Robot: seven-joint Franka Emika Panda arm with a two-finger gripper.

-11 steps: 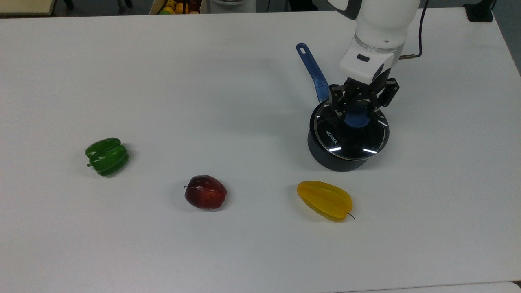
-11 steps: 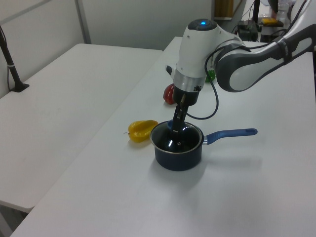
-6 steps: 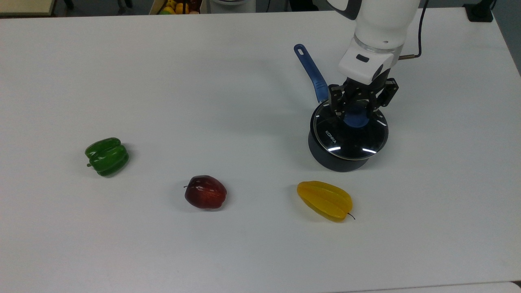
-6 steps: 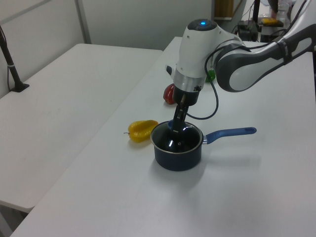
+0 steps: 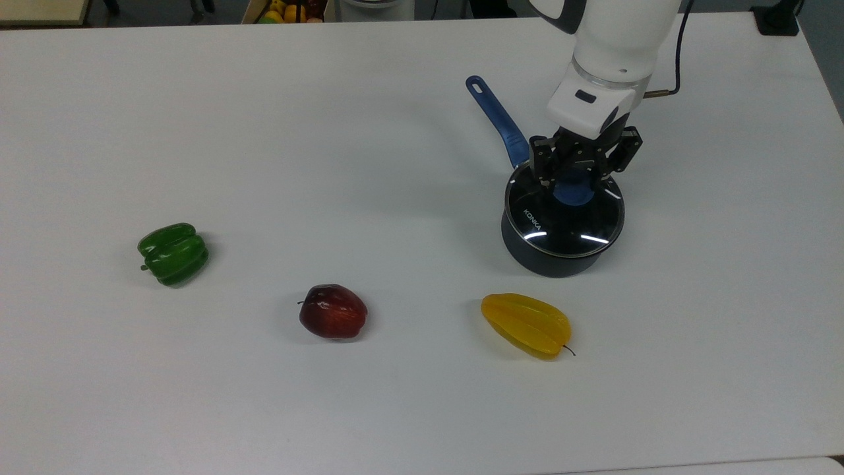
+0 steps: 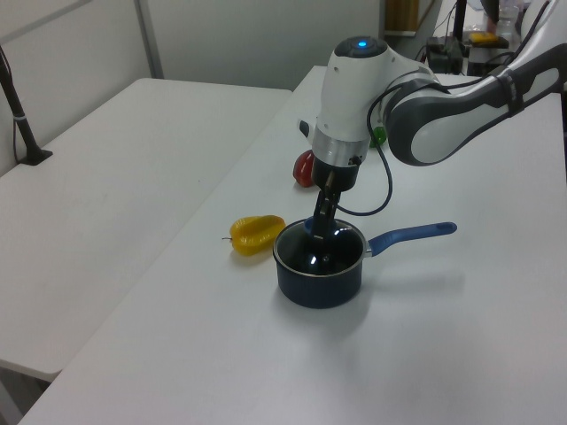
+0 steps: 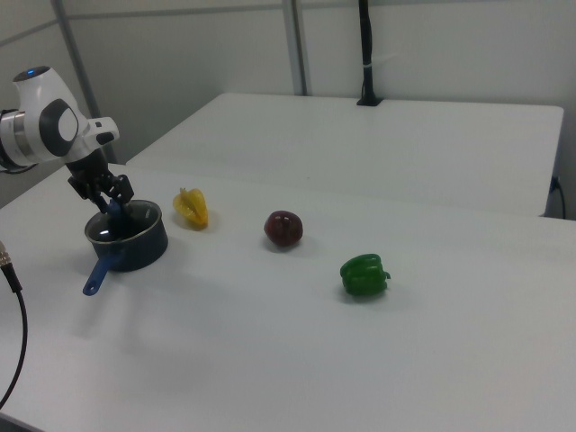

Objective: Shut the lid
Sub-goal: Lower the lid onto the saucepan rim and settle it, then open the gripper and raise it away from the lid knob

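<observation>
The round glass lid (image 5: 562, 223) with a metal rim and "KONKA" lettering lies flat on the dark pot (image 5: 555, 258), its rim matching the pot's rim. My gripper (image 5: 577, 179) points straight down at the lid's far side and is part open around its blue centre knob (image 5: 573, 193). The pot's blue handle (image 5: 496, 119) points toward the top view's upper left. In the left view the gripper (image 6: 321, 228) stands over the pot (image 6: 319, 273). The right view has the pot (image 7: 133, 241) at its left, under the gripper (image 7: 112, 205).
A yellow starfruit (image 5: 526, 324) lies just in front of the pot. A red apple (image 5: 333, 311) and a green bell pepper (image 5: 173, 253) lie farther toward the top view's left. A black cable (image 5: 679, 59) hangs off the arm. The white table's far edge (image 5: 264, 25) borders a box of fruit.
The lid, earlier offset over the pot's rim, has settled level and centred on the pot. The pot's handle has swung toward the top view's left. The gripper has stayed on the knob.
</observation>
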